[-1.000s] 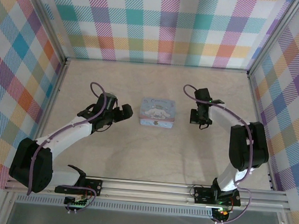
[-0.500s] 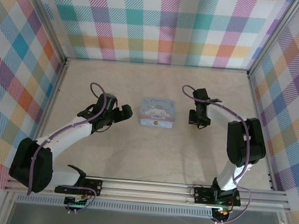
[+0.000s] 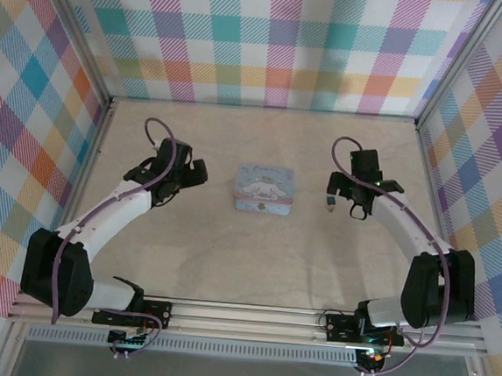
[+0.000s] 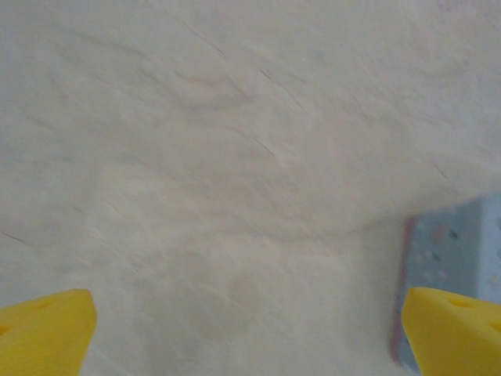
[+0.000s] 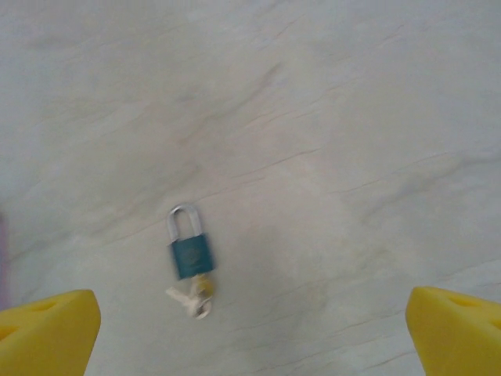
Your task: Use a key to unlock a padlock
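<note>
A small teal padlock [image 5: 190, 254] with a silver shackle lies flat on the pale marbled table, and a pale key [image 5: 190, 298] sticks out of its lower end. From above, the padlock [image 3: 328, 199] is a dark speck just left of my right gripper [image 3: 356, 195]. My right gripper [image 5: 250, 337] hovers over the padlock, open, its yellow fingertips [image 5: 48, 329] wide apart with nothing between them. My left gripper [image 4: 250, 337] is open and empty, left of the pale blue cartoon tin [image 3: 266, 189].
The tin's corner [image 4: 458, 239] shows beside my left gripper's right fingertip [image 4: 454, 329]. Checked cloth walls close the table [image 3: 254, 259] on three sides. Bare table lies in front of the tin and between the two arms.
My right gripper has opened and swung right, away from the tin; the padlock with its key now lies on the table. My left gripper has drawn back and left from the tin.
</note>
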Action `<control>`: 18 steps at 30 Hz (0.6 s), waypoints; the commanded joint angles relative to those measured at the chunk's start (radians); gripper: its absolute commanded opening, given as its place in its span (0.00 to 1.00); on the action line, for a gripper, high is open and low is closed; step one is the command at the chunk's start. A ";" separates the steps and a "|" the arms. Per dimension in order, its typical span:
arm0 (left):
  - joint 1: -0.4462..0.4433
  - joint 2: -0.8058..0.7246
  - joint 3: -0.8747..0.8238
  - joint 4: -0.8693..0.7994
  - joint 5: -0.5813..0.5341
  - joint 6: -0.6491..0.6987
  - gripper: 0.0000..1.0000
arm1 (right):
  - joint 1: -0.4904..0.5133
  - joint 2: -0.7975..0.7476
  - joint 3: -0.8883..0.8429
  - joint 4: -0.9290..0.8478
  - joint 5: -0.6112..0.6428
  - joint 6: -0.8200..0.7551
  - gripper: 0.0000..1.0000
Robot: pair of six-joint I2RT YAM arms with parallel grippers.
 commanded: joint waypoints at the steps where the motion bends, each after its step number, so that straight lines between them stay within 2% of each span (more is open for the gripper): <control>1: 0.046 -0.030 -0.050 0.056 -0.173 0.176 1.00 | -0.003 -0.061 -0.100 0.204 0.171 -0.043 1.00; 3: 0.058 -0.069 -0.142 0.208 -0.278 0.263 1.00 | -0.003 -0.101 -0.218 0.382 0.217 -0.123 1.00; 4: 0.080 -0.083 -0.179 0.276 -0.290 0.302 1.00 | -0.006 -0.116 -0.274 0.472 0.239 -0.152 1.00; 9: 0.216 -0.001 -0.248 0.414 -0.232 0.299 1.00 | -0.030 -0.088 -0.425 0.779 0.236 -0.211 1.00; 13: 0.226 0.095 -0.331 0.632 -0.190 0.282 1.00 | -0.046 0.000 -0.510 1.035 0.214 -0.250 1.00; 14: 0.226 0.114 -0.354 0.694 -0.187 0.280 1.00 | -0.046 0.006 -0.511 1.052 0.206 -0.255 1.00; 16: 0.224 0.143 -0.404 0.817 -0.156 0.312 1.00 | -0.061 0.021 -0.544 1.186 0.150 -0.270 1.00; 18: 0.223 0.143 -0.441 0.916 -0.182 0.333 1.00 | -0.089 0.061 -0.568 1.256 0.078 -0.261 1.00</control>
